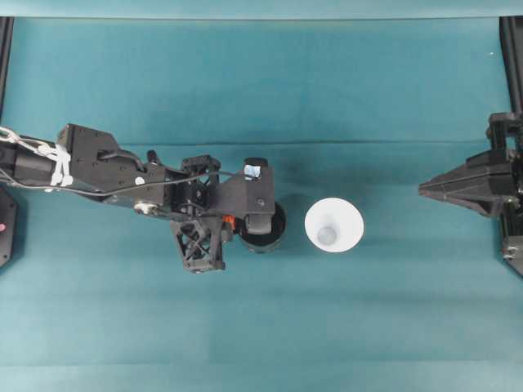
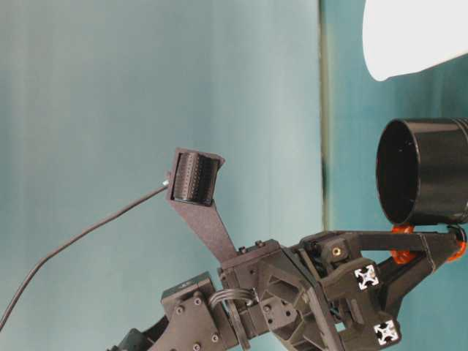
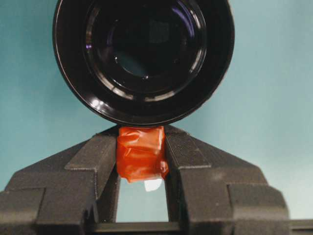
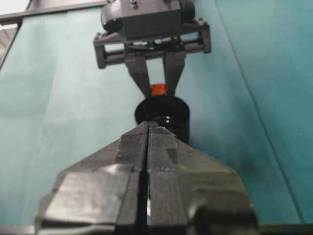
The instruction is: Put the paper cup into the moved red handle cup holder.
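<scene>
The glossy black red handle cup holder [image 1: 265,230] stands on the teal cloth near the middle, mouth up. My left gripper [image 1: 234,220] is shut on its red-orange handle tab [image 3: 141,152], one finger on each side, with the holder's dark inside [image 3: 143,58] just beyond. The white paper cup [image 1: 334,225] stands free a short way to the right of the holder, apart from it; it is the white shape [image 2: 413,36] in the table-level view. My right gripper [image 1: 423,189] hovers at the right edge, shut and empty, pointing at the holder [image 4: 162,115].
Teal cloth [image 1: 261,327] covers the whole table. Black frame posts [image 1: 512,57] stand at the far corners. The left arm's body and cable [image 1: 98,167] stretch across the left half.
</scene>
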Controlling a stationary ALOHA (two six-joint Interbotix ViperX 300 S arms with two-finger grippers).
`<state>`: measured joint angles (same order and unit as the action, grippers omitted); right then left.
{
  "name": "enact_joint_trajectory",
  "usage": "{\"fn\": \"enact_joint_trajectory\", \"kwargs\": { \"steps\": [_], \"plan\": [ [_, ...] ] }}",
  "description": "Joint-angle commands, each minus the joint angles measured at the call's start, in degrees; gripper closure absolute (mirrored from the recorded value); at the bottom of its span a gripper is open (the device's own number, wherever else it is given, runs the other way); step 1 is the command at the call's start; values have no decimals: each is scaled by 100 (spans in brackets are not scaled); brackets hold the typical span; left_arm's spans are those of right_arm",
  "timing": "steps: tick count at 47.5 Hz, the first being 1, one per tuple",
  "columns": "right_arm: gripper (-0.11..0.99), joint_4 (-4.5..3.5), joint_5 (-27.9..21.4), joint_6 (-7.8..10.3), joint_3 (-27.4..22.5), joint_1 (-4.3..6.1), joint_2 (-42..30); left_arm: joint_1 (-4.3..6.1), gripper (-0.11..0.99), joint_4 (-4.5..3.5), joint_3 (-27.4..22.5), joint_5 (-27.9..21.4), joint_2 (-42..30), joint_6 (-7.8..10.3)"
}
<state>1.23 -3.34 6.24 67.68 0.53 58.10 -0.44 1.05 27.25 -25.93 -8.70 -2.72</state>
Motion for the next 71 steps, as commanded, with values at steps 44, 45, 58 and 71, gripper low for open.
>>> {"fn": "enact_joint_trajectory", "kwargs": {
  "steps": [44, 45, 58, 71],
  "plan": [
    [98, 18, 26, 44, -88, 18, -9, -18, -3, 9, 9, 26, 35, 70],
    [98, 18, 18, 44, -88, 26, -9, -18, -6, 9, 18, 26, 35, 88],
    [98, 18, -141, 53, -97, 26, -9, -9, -8, 9, -26, -123, 255, 132],
    [98, 35, -457, 360, -97, 44, -9, 97, -8, 9, 316, -325, 1705, 176]
  ]
}}
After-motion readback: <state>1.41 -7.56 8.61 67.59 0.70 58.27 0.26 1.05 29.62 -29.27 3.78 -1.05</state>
